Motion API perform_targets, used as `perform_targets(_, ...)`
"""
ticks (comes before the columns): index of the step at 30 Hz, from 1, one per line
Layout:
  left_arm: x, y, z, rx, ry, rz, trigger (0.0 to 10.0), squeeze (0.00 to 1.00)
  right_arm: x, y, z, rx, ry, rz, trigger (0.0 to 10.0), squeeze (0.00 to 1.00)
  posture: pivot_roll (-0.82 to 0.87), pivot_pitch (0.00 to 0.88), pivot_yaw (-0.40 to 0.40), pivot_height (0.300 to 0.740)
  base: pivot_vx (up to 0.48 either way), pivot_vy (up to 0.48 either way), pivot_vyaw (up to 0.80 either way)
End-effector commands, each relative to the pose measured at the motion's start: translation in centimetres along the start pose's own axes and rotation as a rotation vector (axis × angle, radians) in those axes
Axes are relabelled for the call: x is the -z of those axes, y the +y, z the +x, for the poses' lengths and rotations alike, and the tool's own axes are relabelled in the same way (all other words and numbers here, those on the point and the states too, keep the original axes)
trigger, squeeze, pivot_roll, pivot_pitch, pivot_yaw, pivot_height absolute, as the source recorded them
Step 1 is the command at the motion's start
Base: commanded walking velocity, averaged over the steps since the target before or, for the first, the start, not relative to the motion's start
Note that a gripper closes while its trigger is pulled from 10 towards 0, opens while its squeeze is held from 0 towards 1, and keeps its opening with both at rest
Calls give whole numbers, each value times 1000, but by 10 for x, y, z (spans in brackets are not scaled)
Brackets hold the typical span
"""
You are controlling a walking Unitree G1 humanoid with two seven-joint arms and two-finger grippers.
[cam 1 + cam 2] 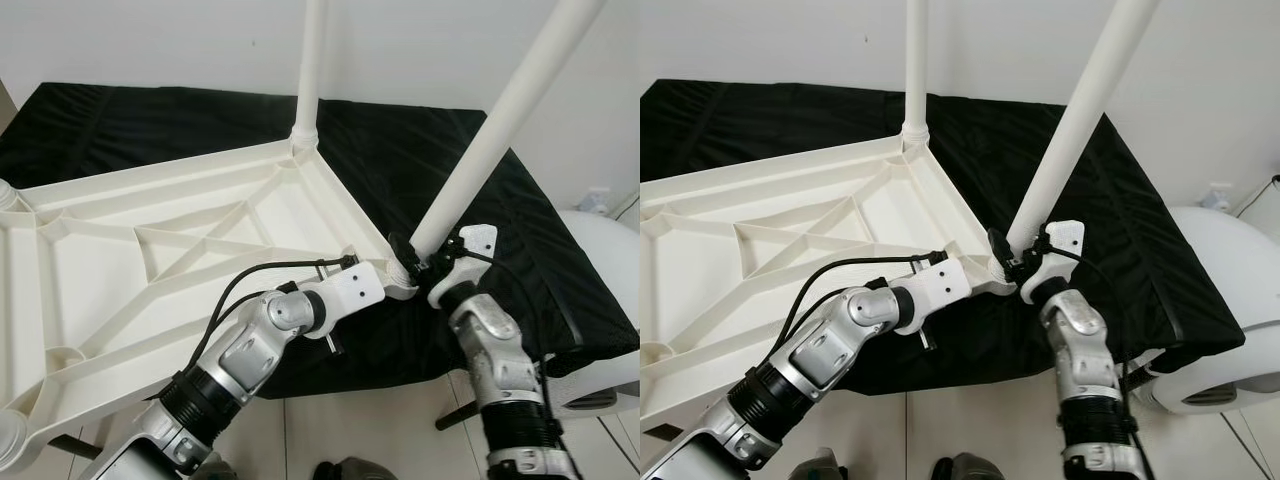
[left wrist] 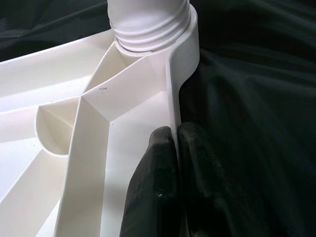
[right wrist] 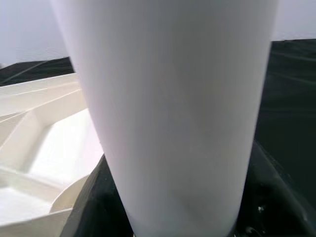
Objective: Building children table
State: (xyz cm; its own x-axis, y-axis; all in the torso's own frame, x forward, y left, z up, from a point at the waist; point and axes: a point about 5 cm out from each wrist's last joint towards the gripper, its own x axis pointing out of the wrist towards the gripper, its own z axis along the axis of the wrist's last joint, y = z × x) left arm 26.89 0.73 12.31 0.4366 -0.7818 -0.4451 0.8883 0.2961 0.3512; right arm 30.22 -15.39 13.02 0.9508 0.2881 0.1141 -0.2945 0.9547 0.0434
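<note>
the upturned white tabletop (image 1: 150, 250) lies ribs-up on the black cloth (image 1: 420, 150), its near right corner between my two arms. my left tool (image 2: 173, 148) is closed thin on the rim wall just short of that corner socket (image 2: 148, 29). my right tool (image 1: 420, 262) clamps the foot of the white leg (image 1: 500, 120), which sits at the socket but leans up and away to my right, while the far leg (image 1: 310, 70) stands upright. i judge the leg's long axis must swing left until plumb over the socket before it threads.
</note>
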Motion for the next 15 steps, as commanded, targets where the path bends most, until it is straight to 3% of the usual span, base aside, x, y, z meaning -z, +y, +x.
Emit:
perform_targets(1,-7,-18,8,117,-40,7,10000,0,-14,32,16,-30,-65,4,10000,0,12,11,-104,740,0,0,0)
perform_targets(3,-7,-18,8,117,-39,6,10000,0,-6,33,22,81,-11,-43,10000,0,13,12,-105,740,0,0,0)
perform_targets(6,-8,-19,9,116,-40,5,10000,0,-3,35,27,149,15,-60,10000,0,17,12,-106,740,0,0,0)
perform_targets(15,-6,-17,7,109,-35,3,10000,0,-6,27,23,210,19,-71,10000,0,20,10,-106,740,0,0,0)
